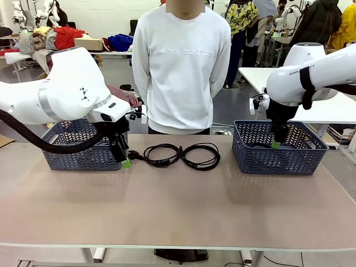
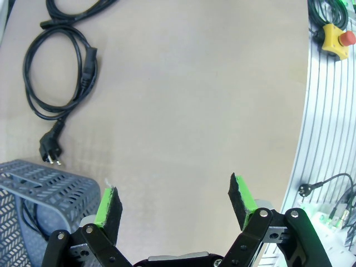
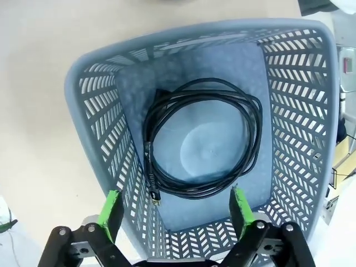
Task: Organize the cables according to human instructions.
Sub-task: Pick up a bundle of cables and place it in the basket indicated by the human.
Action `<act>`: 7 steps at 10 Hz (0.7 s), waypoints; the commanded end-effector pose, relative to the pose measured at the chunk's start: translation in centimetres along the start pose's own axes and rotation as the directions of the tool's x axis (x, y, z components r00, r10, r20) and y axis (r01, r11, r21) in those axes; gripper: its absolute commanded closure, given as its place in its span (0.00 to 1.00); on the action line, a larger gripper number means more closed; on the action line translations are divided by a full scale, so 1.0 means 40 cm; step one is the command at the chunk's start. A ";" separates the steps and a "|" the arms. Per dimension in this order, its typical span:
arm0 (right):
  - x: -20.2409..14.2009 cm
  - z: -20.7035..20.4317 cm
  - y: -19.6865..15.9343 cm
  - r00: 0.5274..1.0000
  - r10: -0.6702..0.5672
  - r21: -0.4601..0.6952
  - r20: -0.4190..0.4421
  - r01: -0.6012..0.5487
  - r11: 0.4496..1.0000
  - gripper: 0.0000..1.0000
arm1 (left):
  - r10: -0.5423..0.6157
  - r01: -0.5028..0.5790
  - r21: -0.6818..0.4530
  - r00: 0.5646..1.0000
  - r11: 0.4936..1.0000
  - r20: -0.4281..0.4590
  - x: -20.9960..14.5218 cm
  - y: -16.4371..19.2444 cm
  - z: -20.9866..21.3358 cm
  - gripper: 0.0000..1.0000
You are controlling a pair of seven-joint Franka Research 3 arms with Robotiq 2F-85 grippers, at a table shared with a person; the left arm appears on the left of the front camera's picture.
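Note:
Two coiled black cables lie on the table between the baskets, one on the left [image 1: 161,163] and one on the right [image 1: 201,166]. My left gripper [image 1: 123,158] hangs open at the left basket's [image 1: 83,158] front right corner, just left of the nearer cable's plug. In the left wrist view its open gripper [image 2: 173,200] stands over bare table, with one coil [image 2: 89,75] farther off. My right gripper [image 1: 276,142] is above the right basket [image 1: 278,161]. Seen from the right wrist, that open gripper [image 3: 175,207] holds nothing, and a coiled cable [image 3: 149,156] lies on the basket floor [image 3: 222,61].
A person in a white sweatshirt [image 1: 181,67] stands at the far side of the table, hands behind the back. A dark cord [image 2: 29,222] shows inside the left basket [image 2: 44,181]. A yellow emergency-stop button [image 2: 334,39] sits off the table's edge.

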State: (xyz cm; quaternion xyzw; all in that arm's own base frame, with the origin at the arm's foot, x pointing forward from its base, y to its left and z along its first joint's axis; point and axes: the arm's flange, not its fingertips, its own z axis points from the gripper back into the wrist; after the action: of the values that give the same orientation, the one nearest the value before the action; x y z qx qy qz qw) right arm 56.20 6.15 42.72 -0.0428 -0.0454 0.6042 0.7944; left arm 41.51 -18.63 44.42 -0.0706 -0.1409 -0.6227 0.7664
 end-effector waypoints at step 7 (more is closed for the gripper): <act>0.039 0.104 0.005 0.976 -0.146 0.024 0.161 0.144 0.989 0.00 | 0.003 -0.003 -0.002 1.000 1.000 -0.002 -0.004 -0.001 0.003 0.00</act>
State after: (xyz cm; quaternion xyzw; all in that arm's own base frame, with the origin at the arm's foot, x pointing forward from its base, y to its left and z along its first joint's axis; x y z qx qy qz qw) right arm 56.54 7.34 45.59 0.0021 -0.0970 0.5675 0.8176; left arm 41.51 -18.63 44.42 -0.0706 -0.1409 -0.6227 0.7664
